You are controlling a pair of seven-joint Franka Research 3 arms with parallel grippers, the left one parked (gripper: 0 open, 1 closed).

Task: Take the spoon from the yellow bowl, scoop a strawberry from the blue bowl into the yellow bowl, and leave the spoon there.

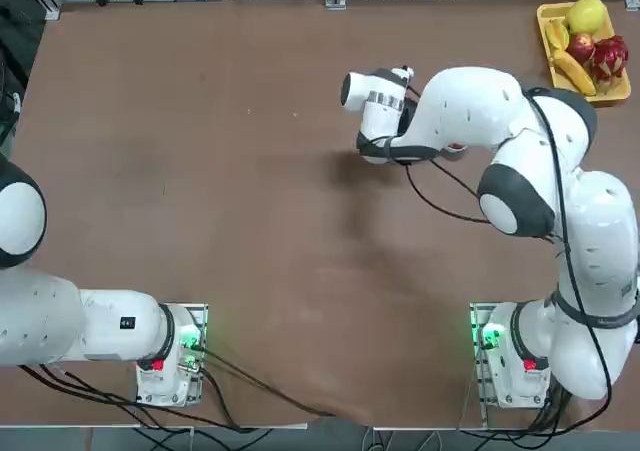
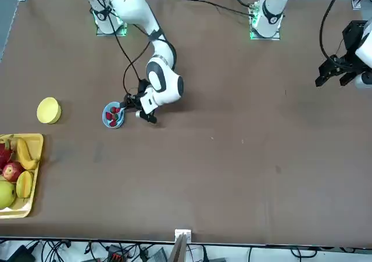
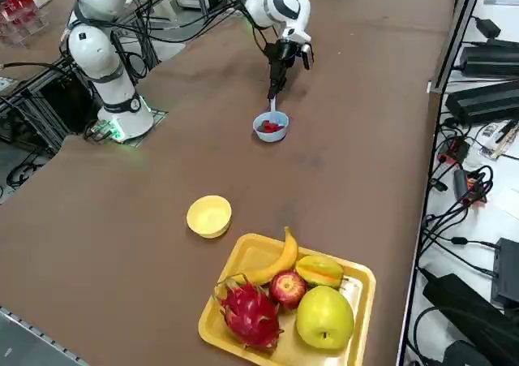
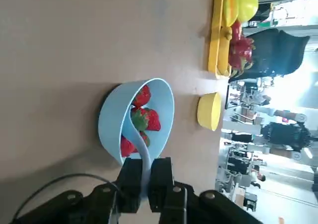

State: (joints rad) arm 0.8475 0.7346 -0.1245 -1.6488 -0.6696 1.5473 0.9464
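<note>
My right gripper (image 4: pixel 145 177) is shut on the handle of the pale blue spoon (image 4: pixel 139 144). The spoon's tip reaches over the rim into the blue bowl (image 4: pixel 112 114), among several red strawberries (image 4: pixel 149 118). From the right side, the gripper (image 3: pixel 278 78) hangs just above and behind the blue bowl (image 3: pixel 261 131), with the spoon (image 3: pixel 273 106) slanting down into it. The yellow bowl (image 3: pixel 209 216) stands empty on the table, well apart from the blue bowl and nearer the fruit tray. In the top view my arm covers both bowls.
A rectangular yellow tray (image 3: pixel 243 256) with a banana, an apple, a dragon fruit and other fruit sits by the table corner close to the yellow bowl (image 2: pixel 49 110). Brown table surface stretches out around the blue bowl (image 2: pixel 113 115).
</note>
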